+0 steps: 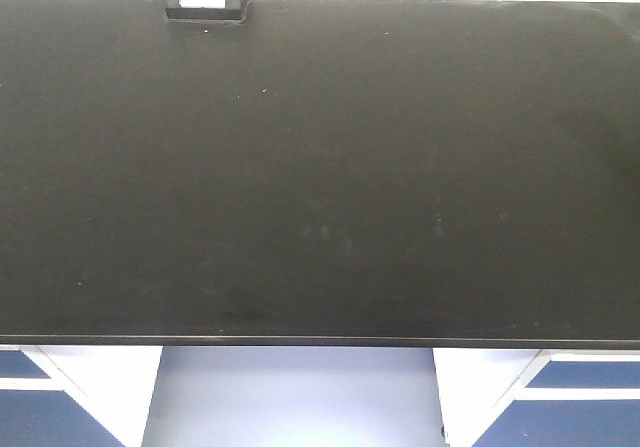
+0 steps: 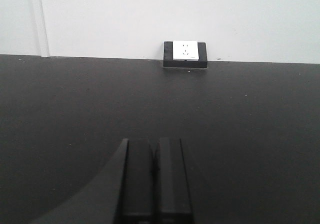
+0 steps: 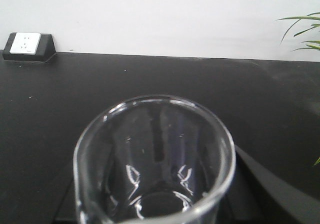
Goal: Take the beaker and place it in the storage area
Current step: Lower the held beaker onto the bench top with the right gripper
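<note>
Left gripper (image 2: pixel 154 171) shows pressed together on my left wrist view, low over the wide matte-black counter (image 2: pixel 250 134), one socket box (image 2: pixel 185 54) against the white wall. On the right wrist view, one clear glass beaker (image 3: pixel 155 164) fills the foreground, upright in the right gripper; its jaws are hidden, so I cannot tell their state. Front view: smooth counter, near edge over blue cabinets (image 1: pixel 40 412).

The left hand (image 2: pixel 155 176) shows in its wrist view as 2 flat, matte-black rectangular fingers (image 2: pixel 137 179) with squared edges, a thin dark seam running between them. A smooth black curved housing sweeps away at their lower left. The right hand's body appears as dark shapes through glass, too blurred to make out, and as a smooth black curved housing at the lower right.
</note>
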Available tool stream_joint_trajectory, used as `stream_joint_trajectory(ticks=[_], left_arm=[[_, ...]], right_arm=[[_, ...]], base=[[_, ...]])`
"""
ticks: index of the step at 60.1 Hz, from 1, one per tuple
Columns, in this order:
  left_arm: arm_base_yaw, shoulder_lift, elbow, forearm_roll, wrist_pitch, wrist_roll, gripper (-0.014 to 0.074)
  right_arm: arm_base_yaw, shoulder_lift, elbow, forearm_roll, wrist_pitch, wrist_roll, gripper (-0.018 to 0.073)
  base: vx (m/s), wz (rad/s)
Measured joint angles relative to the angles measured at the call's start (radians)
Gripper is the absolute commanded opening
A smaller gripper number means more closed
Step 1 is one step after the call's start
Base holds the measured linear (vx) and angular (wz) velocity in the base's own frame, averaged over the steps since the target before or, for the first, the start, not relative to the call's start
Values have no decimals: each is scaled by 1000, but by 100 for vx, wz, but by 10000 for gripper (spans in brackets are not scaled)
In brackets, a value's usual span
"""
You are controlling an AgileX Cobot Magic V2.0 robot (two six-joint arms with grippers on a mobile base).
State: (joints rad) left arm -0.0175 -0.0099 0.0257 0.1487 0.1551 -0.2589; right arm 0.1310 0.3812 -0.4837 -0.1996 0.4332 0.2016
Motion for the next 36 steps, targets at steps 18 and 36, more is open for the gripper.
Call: stream_joint_trajectory(ticks=[18,36], left_arm=[[0,0,0,0,0,0,-8],[0,0,0,0,0,0,-8]], right_arm=[[0,0,3,0,0,0,-3],[0,118,7,-55,-206,0,-3]], base=[[0,0],[0,0]])
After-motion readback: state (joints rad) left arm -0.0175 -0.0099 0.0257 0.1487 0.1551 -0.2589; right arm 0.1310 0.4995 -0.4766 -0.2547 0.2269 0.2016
